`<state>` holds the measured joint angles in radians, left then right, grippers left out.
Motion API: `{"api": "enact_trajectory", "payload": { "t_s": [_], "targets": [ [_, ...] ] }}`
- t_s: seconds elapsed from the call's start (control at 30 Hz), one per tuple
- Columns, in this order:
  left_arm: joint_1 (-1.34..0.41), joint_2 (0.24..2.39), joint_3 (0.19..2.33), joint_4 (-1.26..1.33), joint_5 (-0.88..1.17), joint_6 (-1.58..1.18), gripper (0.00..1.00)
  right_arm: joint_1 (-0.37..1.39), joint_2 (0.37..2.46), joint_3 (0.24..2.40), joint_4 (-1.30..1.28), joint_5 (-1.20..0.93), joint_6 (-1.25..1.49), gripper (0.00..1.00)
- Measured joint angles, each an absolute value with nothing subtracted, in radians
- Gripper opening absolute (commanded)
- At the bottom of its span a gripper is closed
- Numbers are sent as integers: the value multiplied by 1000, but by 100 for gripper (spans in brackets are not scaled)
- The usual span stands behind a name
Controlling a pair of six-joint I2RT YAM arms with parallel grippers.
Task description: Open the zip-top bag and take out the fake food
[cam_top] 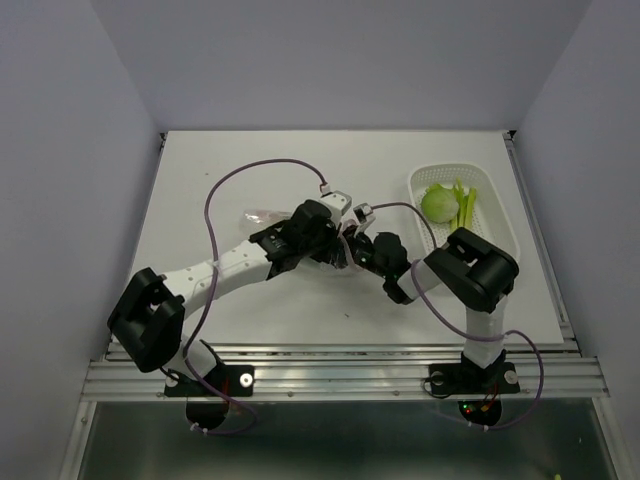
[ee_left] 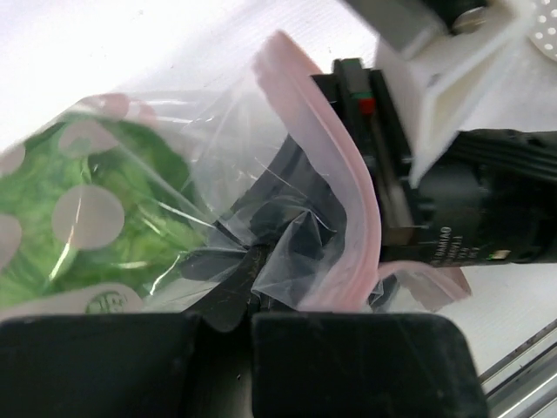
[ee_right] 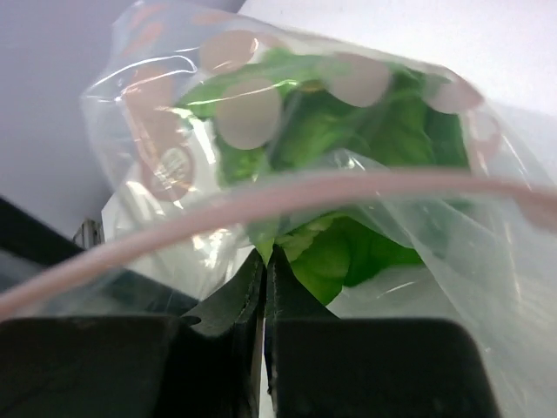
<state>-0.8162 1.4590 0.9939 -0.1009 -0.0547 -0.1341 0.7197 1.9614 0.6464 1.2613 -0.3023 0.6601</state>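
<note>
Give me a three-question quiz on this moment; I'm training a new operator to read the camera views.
1. True or false: the white basket holds a pale green ball.
2. Multiple choice: the left gripper is A) open above the table, B) shut on the zip-top bag, C) shut on the basket's rim.
3. Fill in the blank: in the right wrist view, the right gripper pinches the leafy food inside the bag, and that food is ___ in colour.

Key: 1 true; 2 B; 3 green.
</note>
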Motion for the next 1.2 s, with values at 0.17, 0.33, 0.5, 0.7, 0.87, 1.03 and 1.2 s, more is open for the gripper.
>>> {"api": "enact_trajectory", "payload": {
  "t_s": [0.17, 0.33, 0.5, 0.7, 0.87, 1.03, 1.2],
  "targets": [
    [-808, 1447, 994, -92, -63, -141, 0, 719, 1883, 625, 1237, -253, 635, 1],
    [-803, 1409, 994, -94, -88, -152, 0, 720, 1798, 621, 1150, -235, 601, 1],
    [-803, 1398, 995, -105, -124, -175, 0, 719, 1728, 625, 1044, -242, 578, 1],
    [-799, 1412, 1002, -117, -184, -186, 0, 721, 1655, 642, 867, -278, 544, 1],
    [-798, 1426, 1024, -116, -215, -189, 0, 721, 1568, 664, 720, -276, 501, 1],
    [-798, 1435, 1055, -112, -237, -191, 0, 721, 1482, 656, 651, -257, 481, 1],
    [-799, 1465, 1073, -105, -249, -201, 0, 721, 1388, 629, 596, -238, 456, 1]
  ]
}}
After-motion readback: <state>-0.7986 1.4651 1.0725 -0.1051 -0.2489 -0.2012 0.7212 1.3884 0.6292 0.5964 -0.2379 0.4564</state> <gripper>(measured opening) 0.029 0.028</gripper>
